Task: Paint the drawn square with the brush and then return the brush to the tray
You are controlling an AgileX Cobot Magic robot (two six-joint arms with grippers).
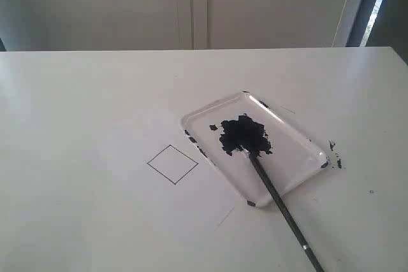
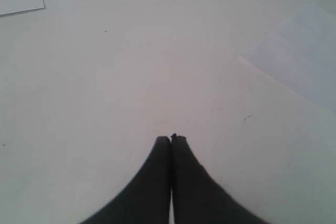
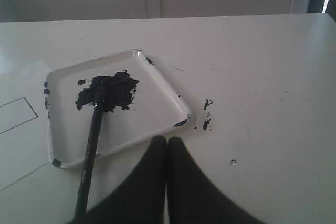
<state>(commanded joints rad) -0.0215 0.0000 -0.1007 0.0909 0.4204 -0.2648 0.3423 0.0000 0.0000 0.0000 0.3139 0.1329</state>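
The drawn square (image 1: 173, 164) is a thin black outline on white paper, left of the tray, with no paint inside it; part of it shows as the square (image 3: 16, 115). The tray (image 1: 299, 139) holds a dark paint blot. The brush (image 1: 280, 203) lies with its tip in the blot and its handle over the tray's near rim, pointing toward the front right. In the right wrist view the brush (image 3: 90, 153) crosses the rim of the tray (image 3: 157, 85). My right gripper (image 3: 167, 140) is shut and empty beside the handle. My left gripper (image 2: 171, 139) is shut over bare table.
A stray paint splatter (image 1: 334, 155) lies on the table right of the tray, seen too as the splatter (image 3: 206, 115). A sheet of paper (image 2: 302, 61) lies under the square. A white wall stands behind the table's far edge.
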